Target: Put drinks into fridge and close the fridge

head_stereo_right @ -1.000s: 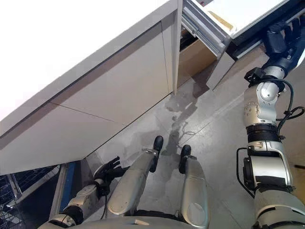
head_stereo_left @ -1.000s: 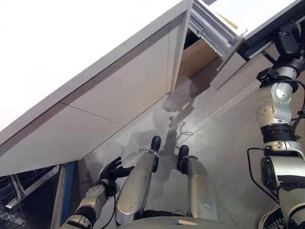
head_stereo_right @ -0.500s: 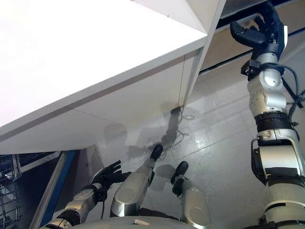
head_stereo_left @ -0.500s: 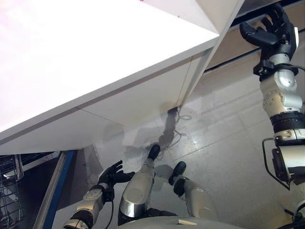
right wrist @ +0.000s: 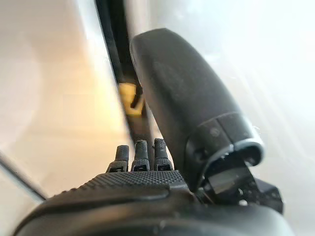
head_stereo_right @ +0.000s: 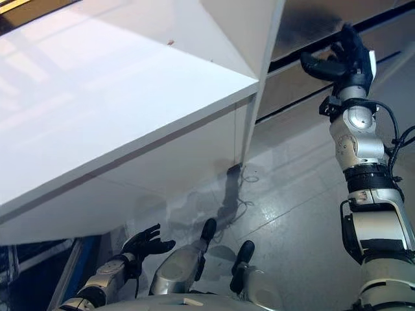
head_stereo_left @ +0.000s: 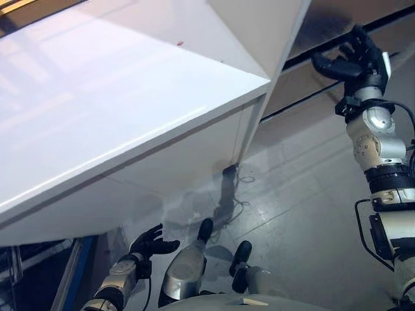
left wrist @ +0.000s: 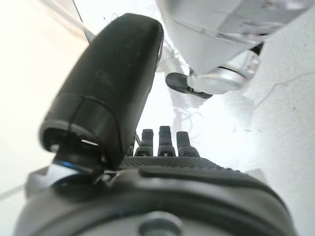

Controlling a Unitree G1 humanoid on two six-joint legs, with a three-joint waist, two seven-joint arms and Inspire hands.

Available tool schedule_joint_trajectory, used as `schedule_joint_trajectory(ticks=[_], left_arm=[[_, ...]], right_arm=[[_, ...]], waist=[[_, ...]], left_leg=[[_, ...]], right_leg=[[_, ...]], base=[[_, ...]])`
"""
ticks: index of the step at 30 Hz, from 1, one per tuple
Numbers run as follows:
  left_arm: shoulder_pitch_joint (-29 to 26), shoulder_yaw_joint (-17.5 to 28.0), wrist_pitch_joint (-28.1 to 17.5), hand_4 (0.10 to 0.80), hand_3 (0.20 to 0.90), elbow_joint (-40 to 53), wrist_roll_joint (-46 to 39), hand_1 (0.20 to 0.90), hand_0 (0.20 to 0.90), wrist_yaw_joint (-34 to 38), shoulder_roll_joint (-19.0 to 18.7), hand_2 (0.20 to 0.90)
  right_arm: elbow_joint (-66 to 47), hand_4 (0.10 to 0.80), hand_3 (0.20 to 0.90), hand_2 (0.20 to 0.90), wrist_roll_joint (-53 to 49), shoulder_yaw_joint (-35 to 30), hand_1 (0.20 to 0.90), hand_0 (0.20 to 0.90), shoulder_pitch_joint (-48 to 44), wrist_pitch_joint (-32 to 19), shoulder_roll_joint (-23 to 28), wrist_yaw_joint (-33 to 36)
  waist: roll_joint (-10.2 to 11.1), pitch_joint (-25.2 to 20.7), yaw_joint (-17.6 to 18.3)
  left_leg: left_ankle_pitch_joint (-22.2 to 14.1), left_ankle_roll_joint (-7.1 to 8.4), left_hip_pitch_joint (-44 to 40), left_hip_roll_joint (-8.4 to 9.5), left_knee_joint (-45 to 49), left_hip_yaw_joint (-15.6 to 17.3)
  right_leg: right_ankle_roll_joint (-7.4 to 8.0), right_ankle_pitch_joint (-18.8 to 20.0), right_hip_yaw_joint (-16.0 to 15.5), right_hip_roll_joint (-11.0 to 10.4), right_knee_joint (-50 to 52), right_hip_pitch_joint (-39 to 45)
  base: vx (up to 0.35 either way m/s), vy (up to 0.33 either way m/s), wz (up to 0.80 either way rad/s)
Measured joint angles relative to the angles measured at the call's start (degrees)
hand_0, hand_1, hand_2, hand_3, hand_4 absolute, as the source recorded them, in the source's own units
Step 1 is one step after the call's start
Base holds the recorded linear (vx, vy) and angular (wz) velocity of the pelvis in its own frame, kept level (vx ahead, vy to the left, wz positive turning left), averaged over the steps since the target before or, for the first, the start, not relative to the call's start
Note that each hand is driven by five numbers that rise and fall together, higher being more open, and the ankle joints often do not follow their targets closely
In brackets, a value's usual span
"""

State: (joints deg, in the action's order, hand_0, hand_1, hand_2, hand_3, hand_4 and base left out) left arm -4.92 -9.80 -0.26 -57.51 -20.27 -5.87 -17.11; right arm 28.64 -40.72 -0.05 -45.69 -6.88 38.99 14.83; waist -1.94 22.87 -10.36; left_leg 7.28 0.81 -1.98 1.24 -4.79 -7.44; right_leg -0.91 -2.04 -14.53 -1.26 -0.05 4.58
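Note:
No drink shows in any view. My right hand (head_stereo_left: 358, 57) is raised at the upper right, open, fingers spread and empty, in front of a brushed grey panel (head_stereo_left: 337, 18) with a dark seam (head_stereo_left: 305, 57) under it, perhaps the fridge front. The right wrist view shows its thumb (right wrist: 182, 108) and straight fingers (right wrist: 140, 155) before the same dark seam. My left hand (head_stereo_left: 150, 241) hangs low at the lower left over the floor, open and empty; its thumb (left wrist: 113, 88) fills the left wrist view.
A large white counter (head_stereo_left: 130, 116) overhangs most of the view, its corner panel edge (head_stereo_left: 259, 116) running down to the grey floor (head_stereo_left: 298, 194). A blue-edged frame (head_stereo_left: 65, 291) stands at the lower left.
The whole picture has shifted, so the camera moved; the open wood-lined compartment seen a second ago is out of view. My right hand now shows higher, against the grey panel. The left hand stays low.

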Motion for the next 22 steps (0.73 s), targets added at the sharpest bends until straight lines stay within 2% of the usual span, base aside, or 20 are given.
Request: schedule_joint_trajectory(ticks=[1,2,4,7,9,11,16,22], left_arm=[[0.23,-0.01,0.21,0.8,0.9,-0.06,-0.04,0.9,0.9,0.01,-0.38,0.9],[0.35,-0.03,0.47,0.8,0.9,-0.16,-0.2,0.9,0.9,0.02,-1.1,0.9],[0.77,-0.12,1.6,0.8,0.9,-0.6,-1.11,0.9,0.9,0.08,-1.76,0.9],[1.41,-0.74,2.22,0.8,0.9,-1.28,-2.33,0.9,0.9,0.26,-1.22,0.9],[1.89,-0.76,2.22,0.8,0.9,-1.44,-2.33,0.9,0.9,0.26,-0.69,0.9],[2.25,-0.78,2.35,0.8,0.9,-2.47,-2.3,0.9,0.9,-0.16,0.45,0.9],[3.77,-0.51,2.21,0.8,0.9,-6.54,-2.23,0.9,0.9,-2.82,2.35,0.9],[6.77,-0.51,2.1,0.8,0.9,-8.03,-1.92,0.9,0.9,-4.91,2.84,0.9]], right_arm=[[-0.08,0.8,0.9,0.9,-0.02,-1.46,0.9,0.9,0.89,-0.85,-1.07,1.04],[0.37,0.8,0.9,0.9,-0.33,-3.21,0.9,0.9,2.77,-1.42,-3.04,2.52],[1.19,0.8,0.9,0.9,-0.26,-5.51,0.9,0.9,8.42,-2.8,-7.2,4.0],[5.99,0.8,0.9,0.9,0.45,-5.76,0.9,0.9,18.23,-3.32,-11.72,2.92],[9.16,0.8,0.9,0.9,0.42,-5.33,0.9,0.9,24.12,-2.87,-13.57,0.19],[16.39,0.8,0.9,0.9,1.59,-3.29,0.9,0.9,32.22,-1.46,-15.02,-3.97],[32.84,0.8,0.9,0.9,6.57,-1.21,0.9,0.9,43.54,2.85,-16.49,-11.64],[40.83,0.8,0.9,0.9,11.61,-1.11,0.9,0.9,49.45,4.35,-23.16,-16.11]], waist=[[1.09,-0.91,1.03],[3.08,-3.3,2.49],[5.8,-6.97,3.97],[7.25,-11.35,6.5],[7.17,-13.33,7.31],[5.77,-14.63,9.34],[2.87,-16.35,11.29],[3.36,-17.29,11.69]], left_leg=[[-0.21,-0.27,-0.67,0.09,-0.23,0.63],[-0.7,-0.59,-0.77,0.11,-0.23,1.55],[-1.36,-0.57,-1.71,0.11,-0.23,3.34],[-2.58,-1.02,-3.51,0.05,-0.28,5.94],[-3.06,-1.13,-4.11,0.02,-0.3,6.89],[-3.52,-1.25,-4.81,-0.06,-0.48,7.99],[-3.87,-1.15,-5.42,-0.32,-0.55,9.3],[-3.89,-1.07,-5.64,-0.54,-0.56,9.35]], right_leg=[[0.16,0.24,0.69,-0.01,-0.88,0.73],[0.24,0.58,1.65,0.03,-1.85,0.86],[0.37,1.02,3.27,0.05,-2.96,1.69],[0.56,1.2,5.57,0.02,-3.67,2.9],[0.61,1.25,6.5,0.02,-3.8,3.29],[0.74,1.38,7.87,0.06,-3.98,3.53],[0.72,2.28,9.44,0.4,-5.15,3.86],[0.55,2.38,9.46,0.6,-5.16,4.03]], base=[[-0.058,0.003,-0.41],[-0.065,-0.002,-0.39],[-0.045,-0.009,-0.43],[-0.015,-0.034,-0.42],[-0.014,-0.047,-0.32],[-0.01,-0.058,-0.31],[0.016,-0.048,-0.19],[0.022,-0.035,0.0]])
